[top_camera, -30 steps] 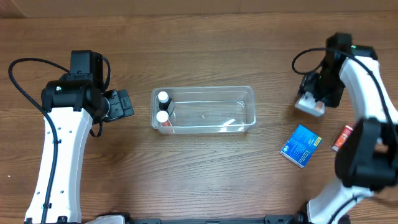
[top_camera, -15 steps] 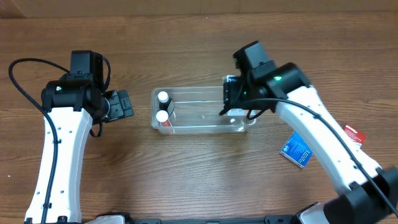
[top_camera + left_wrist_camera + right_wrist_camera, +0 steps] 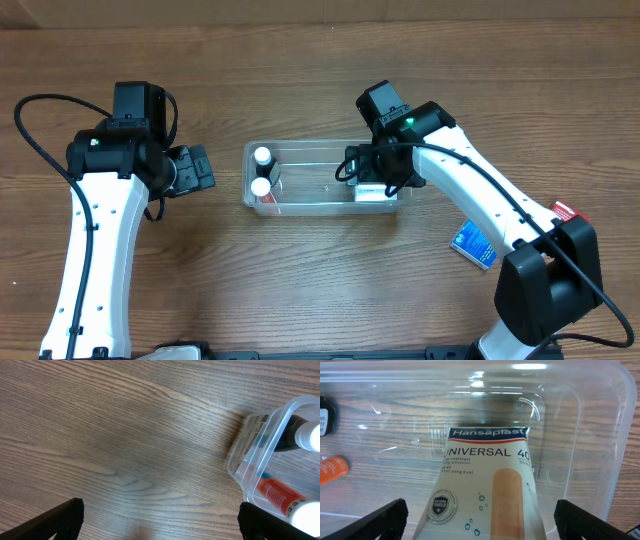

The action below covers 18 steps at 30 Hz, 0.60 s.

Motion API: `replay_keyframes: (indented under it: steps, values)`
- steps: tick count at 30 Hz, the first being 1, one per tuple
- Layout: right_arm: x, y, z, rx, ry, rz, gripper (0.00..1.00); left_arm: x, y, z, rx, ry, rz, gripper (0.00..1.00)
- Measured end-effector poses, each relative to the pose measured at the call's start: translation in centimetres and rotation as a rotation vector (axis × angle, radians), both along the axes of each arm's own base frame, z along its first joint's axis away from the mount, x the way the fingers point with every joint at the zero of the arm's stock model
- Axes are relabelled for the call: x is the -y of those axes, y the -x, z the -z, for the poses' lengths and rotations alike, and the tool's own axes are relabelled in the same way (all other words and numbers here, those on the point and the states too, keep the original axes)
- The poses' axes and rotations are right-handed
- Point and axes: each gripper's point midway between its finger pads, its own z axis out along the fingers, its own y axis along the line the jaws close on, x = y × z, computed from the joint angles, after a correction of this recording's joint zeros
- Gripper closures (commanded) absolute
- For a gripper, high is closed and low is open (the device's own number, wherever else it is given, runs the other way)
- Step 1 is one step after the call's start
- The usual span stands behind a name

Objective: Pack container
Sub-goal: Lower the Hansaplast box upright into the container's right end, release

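Right gripper [image 3: 480, 510] released, straddling the Hansaplast box [image 3: 485, 475] inside the container [image 3: 320, 185]; left gripper [image 3: 160, 510] spread wide beside the container.

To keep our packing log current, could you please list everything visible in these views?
container: 1, clear plastic, centre of the table
white-capped bottles: 2, one dark, one orange-labelled, in the container's left end
Hansaplast box: 1, white and blue, in the container's right end
blue box: 1, blue, on the table right of the container, partly under the right arm
red item: 1, red and white, far right, too small to identify
table: 1, brown wood
left gripper: 1, black, open, left of the container
right gripper: 1, black, inside the container, fingers either side of the Hansaplast box, grip unclear
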Motion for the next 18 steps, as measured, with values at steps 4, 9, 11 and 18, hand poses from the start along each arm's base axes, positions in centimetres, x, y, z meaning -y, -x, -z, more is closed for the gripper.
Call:
replay_keyframes:
  steps: [4, 9, 11, 18]
  values:
    - [0.0, 0.1, 0.0, -0.003, 0.002, 0.000, 0.11, 0.0, 0.0, 0.0, 0.000, 0.000, 0.000, 0.00]
    - [0.7, 0.1, 0.0, 0.003, 0.037, 0.006, 0.13, 0.0, 0.0, 0.0, 0.000, 0.000, 0.000, 0.00]
    - [1.0, -0.1, -0.9, 0.034, 0.045, 0.009, 0.19, 0.0, 0.0, 0.0, 0.000, 0.000, 0.000, 0.00]
    - [1.6, 2.1, -6.9, 0.107, -0.023, -0.014, 0.78, 0.0, 0.1, 0.0, -0.003, 0.000, 0.000, 0.00]
